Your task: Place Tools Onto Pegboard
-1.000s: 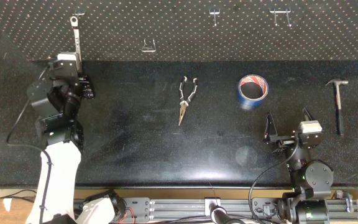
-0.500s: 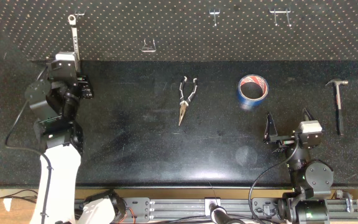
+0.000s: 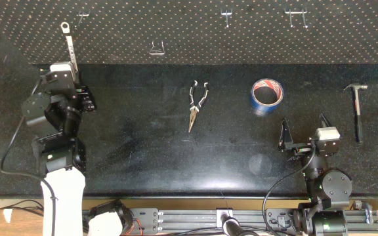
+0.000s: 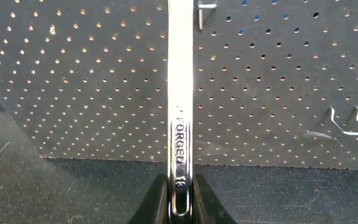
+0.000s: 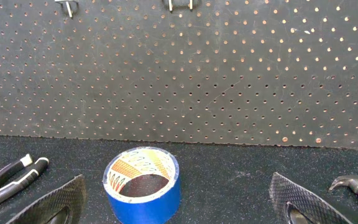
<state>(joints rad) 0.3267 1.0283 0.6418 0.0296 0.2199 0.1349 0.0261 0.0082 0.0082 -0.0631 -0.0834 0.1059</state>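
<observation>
Left gripper [image 3: 71, 64] is clamping the wrench [image 3: 70, 46] by the lower end of its shank, fingers [image 4: 157, 202] closed tight on both sides. It's holding the wrench upright in front of the pegboard [image 3: 176, 29], at the board's left end, ring end [image 3: 65, 27] pointing up. In the left wrist view a peg hook [image 4: 202, 11] is showing just beside the shank near the top. Can't tell whether the wrench is touching the board or the hook.

Right gripper [image 3: 304, 133] is sitting low over the black worktop [image 3: 143, 151] at the right, jaws wide apart, gripping nothing. It's facing the blue tape roll [image 3: 266, 94], which is standing on the worktop near the board.

The other tools are lying flat on the worktop:
- needle-nose pliers [image 3: 197, 103] mid-table, tip pointing toward the arm bases
- hammer [image 3: 356, 108] at far right, head toward the board, well apart from the tape

Board hardware is hanging bare: wire holder [image 3: 156, 47] left of centre, hook [image 3: 226, 14] at centre, double hook [image 3: 296, 14] at right.
</observation>
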